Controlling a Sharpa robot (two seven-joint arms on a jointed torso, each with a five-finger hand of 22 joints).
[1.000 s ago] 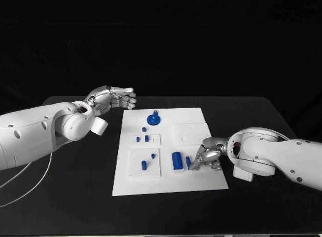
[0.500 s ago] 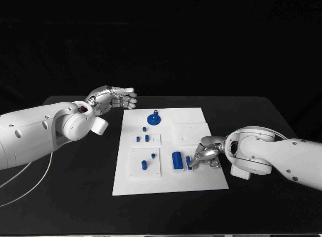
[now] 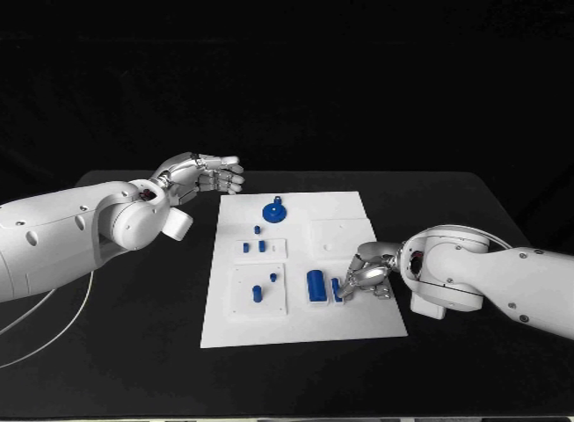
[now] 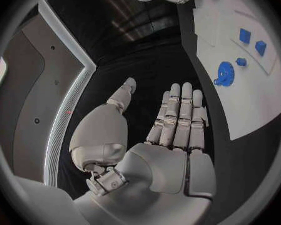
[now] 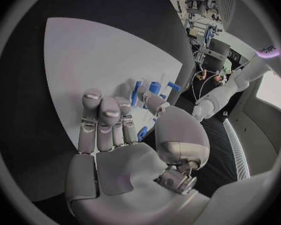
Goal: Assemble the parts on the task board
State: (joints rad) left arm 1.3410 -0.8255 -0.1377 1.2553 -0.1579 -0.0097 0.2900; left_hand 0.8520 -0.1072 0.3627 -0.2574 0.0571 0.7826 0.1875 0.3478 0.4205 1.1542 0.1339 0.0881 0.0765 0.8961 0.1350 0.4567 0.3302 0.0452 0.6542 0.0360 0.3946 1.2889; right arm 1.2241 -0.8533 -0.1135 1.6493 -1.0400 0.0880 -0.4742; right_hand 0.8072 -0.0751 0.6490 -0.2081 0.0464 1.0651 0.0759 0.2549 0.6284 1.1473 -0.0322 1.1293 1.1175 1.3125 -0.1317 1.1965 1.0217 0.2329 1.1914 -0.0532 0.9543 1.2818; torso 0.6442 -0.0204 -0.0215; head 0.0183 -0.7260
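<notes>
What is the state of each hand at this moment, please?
Left hand: open, holds nothing, beside the white plastic task board.
Right hand: down at a small blue cylindrical part; whether it grips it cannot be told.

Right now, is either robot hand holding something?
The right robot hand touches a small blue piece on the white board; an actual hold cannot be told. The left robot hand holds nothing.
</notes>
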